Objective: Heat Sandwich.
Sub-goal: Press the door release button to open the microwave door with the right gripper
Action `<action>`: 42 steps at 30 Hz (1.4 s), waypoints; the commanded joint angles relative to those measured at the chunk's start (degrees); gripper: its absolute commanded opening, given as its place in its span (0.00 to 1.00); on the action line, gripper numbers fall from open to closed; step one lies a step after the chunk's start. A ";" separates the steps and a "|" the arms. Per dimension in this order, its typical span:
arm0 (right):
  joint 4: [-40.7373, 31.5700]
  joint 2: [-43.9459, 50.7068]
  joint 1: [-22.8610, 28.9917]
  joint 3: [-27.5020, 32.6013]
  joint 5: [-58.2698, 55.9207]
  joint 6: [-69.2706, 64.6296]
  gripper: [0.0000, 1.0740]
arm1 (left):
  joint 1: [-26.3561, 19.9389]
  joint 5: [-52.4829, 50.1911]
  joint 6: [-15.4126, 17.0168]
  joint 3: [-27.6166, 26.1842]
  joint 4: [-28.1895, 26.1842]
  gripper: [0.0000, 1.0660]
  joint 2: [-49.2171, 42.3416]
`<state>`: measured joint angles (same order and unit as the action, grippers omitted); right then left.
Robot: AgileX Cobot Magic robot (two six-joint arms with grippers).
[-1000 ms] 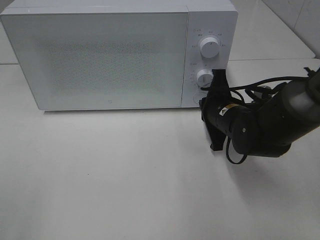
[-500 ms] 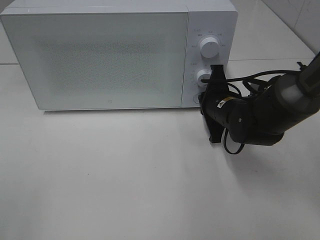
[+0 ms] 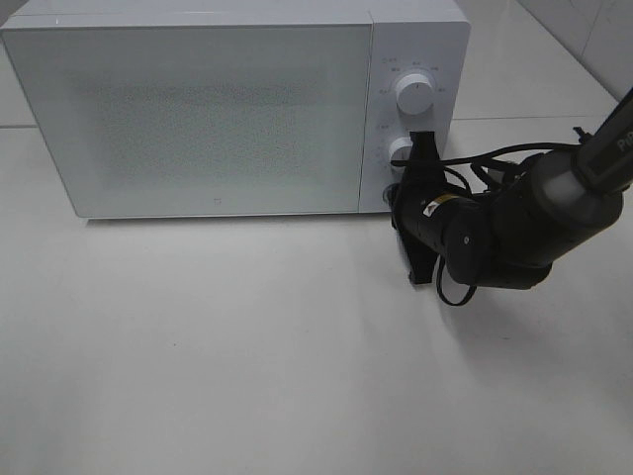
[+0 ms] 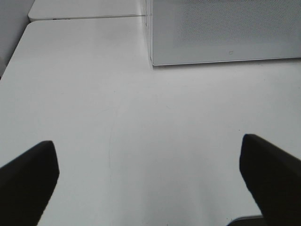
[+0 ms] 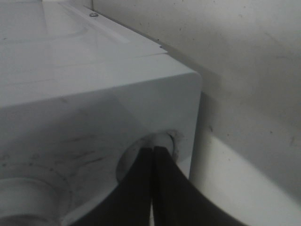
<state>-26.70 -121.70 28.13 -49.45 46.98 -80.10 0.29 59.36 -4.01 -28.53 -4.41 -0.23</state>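
Observation:
The sandwich is out of view in all views. The white microwave (image 3: pixel 198 109) stands at the back of the table with its door closed. My right gripper (image 3: pixel 398 195) is shut, and its fingertips (image 5: pixel 153 151) press together against the round button (image 5: pixel 165 137) at the bottom of the control panel. My left gripper (image 4: pixel 146 141) is open and empty, well above the bare table left of the microwave (image 4: pixel 221 33). It does not show in the exterior view.
The control panel has an upper knob (image 3: pixel 414 94) and a lower knob (image 3: pixel 404 150) just above my right gripper. The right arm's cables (image 3: pixel 495 163) loop beside the panel. The white table (image 3: pixel 247 346) spreads in front of the microwave.
My right gripper has moved left and slightly up, from just off the panel's lower corner onto the round button. The microwave door has stayed closed.

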 commanded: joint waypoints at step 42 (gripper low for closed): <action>-2.29 -3.67 -0.80 -11.34 12.32 4.41 0.01 | -0.11 -0.29 0.00 0.17 -0.17 0.95 -1.26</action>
<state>-34.49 -125.54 29.79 -54.66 48.07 -77.29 0.29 59.36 -4.01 -28.53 -4.41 -0.23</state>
